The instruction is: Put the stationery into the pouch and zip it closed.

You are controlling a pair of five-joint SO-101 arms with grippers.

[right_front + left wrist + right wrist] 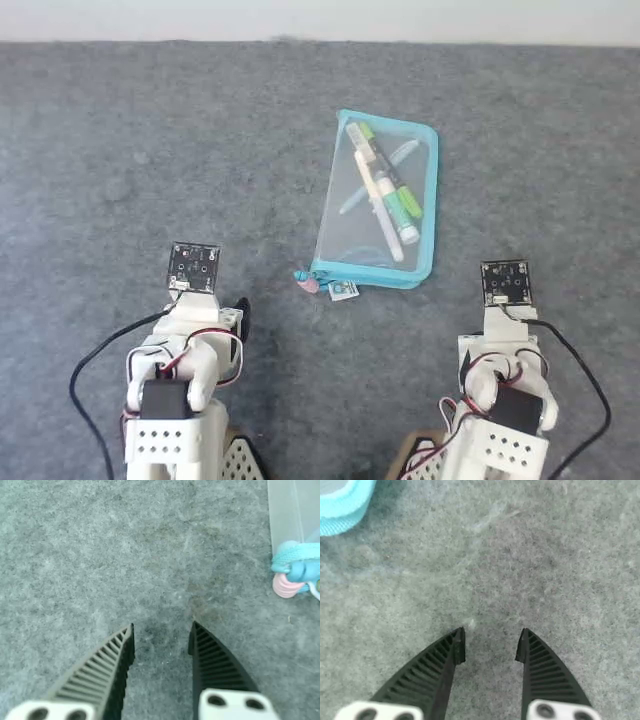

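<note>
The clear, teal-edged pouch lies on the grey surface between and ahead of the two arms, with pens and markers inside it. Its pink zip pull sticks out at the near corner. The left tool hangs over bare felt beside that pull, jaws partly apart and holding nothing. The right tool is likewise partly apart and holds nothing near the pouch's other near corner.
</note>
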